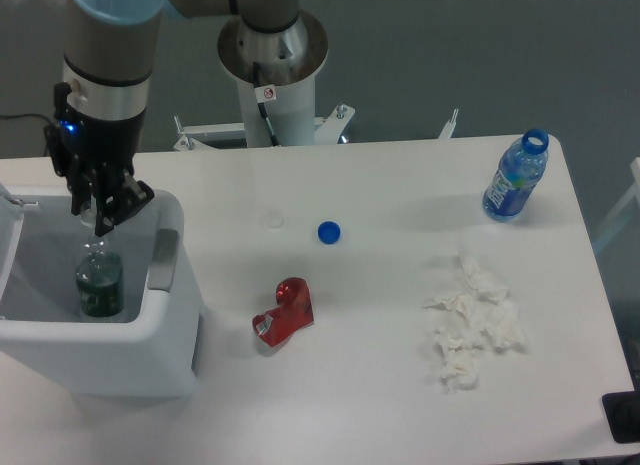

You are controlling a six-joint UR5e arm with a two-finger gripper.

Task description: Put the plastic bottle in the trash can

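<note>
Done: small clear green-labelled plastic bottle (pixel 99 282) hangs inside the large white-grey rectangular trash can (pixel 170 360).
Gripper (pixel 100 228): clamped on the bottle's neck.
Left: release.

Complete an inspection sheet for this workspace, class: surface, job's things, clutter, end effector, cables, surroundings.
Surface: white table, bin at its left end.
Job's things: plastic bottle, green label, upright inside the trash can, neck between the end effector's fingers.
Clutter: blue-labelled bottle standing at far right; blue cap; red object mid-table; crumpled tissue to the right.
End effector: over the bin, apparently shut on the bottle's neck.
Cables: dark cable at far left.
Surroundings: white robot pedestal behind the table, grey floor.
</note>
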